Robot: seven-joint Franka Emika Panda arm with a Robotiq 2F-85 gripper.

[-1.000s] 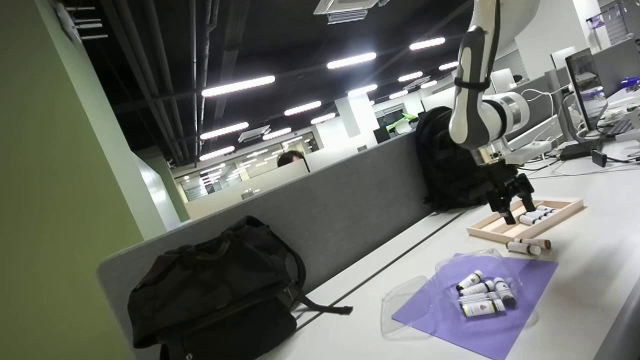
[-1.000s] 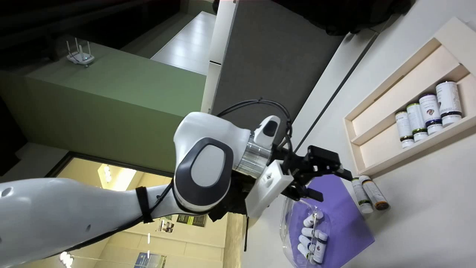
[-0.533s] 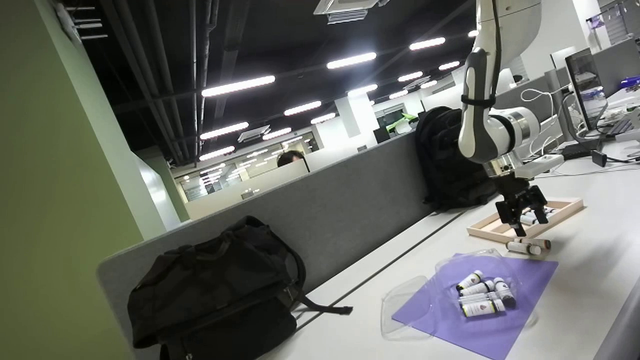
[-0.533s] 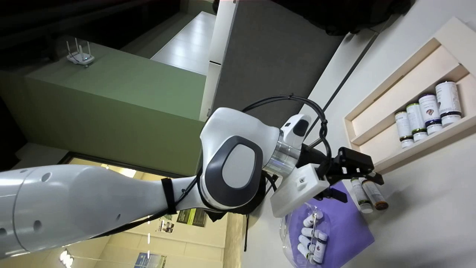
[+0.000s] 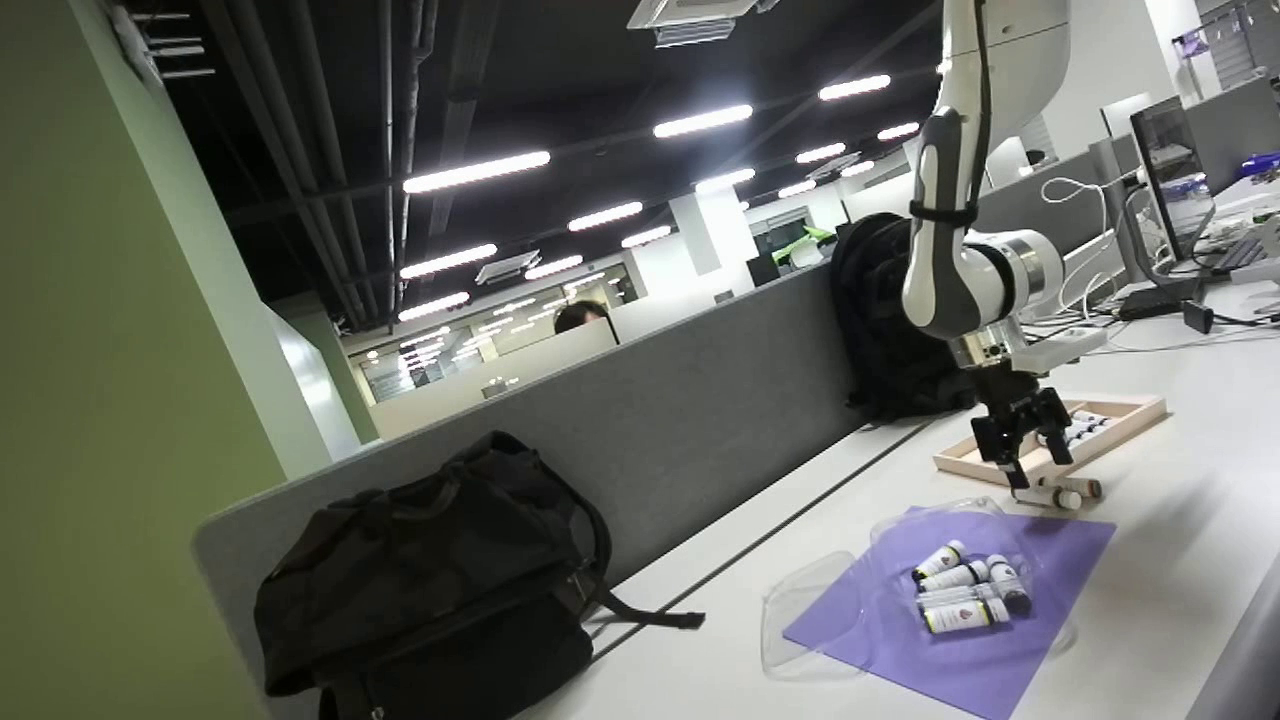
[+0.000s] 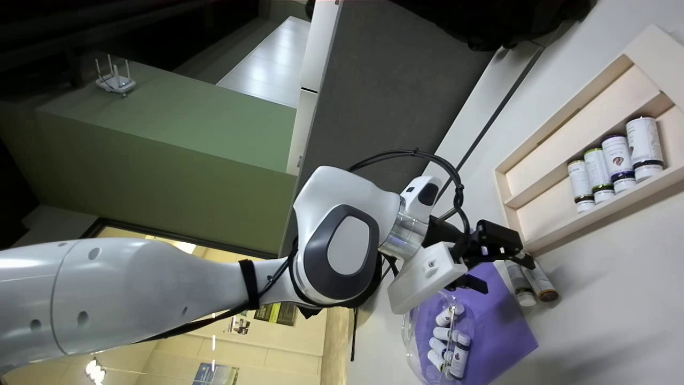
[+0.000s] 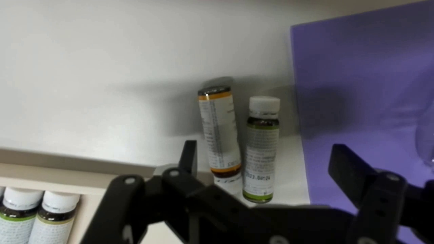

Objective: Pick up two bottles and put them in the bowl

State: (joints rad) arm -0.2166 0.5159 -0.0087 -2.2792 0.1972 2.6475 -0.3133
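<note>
Two small whitish bottles lie side by side on the white table. One has orange bands (image 7: 220,132), the other green bands and a white cap (image 7: 261,162). They also show in an exterior view as an orange-banded bottle (image 6: 541,281) and a green-banded bottle (image 6: 522,289). My gripper (image 7: 264,147) is open above them, its fingers (image 7: 189,156) apart on either side with nothing between the pads. The gripper shows in both exterior views (image 5: 1040,470) (image 6: 504,274). The clear plastic bowl (image 6: 410,334) holds several bottles (image 5: 965,615) on a purple sheet (image 5: 1065,560).
A wooden tray (image 6: 588,222) with several bottles (image 6: 620,160) stands beside the loose bottles. A clear lid-like piece (image 5: 810,620) is next to the bowl. Black backpacks (image 5: 430,580) (image 5: 890,330) rest against a grey partition (image 5: 720,400).
My gripper has moved lower and nearer the two loose bottles. It first shifted toward the right in both exterior views, then slightly back left. It stays open; the bottles have not moved.
</note>
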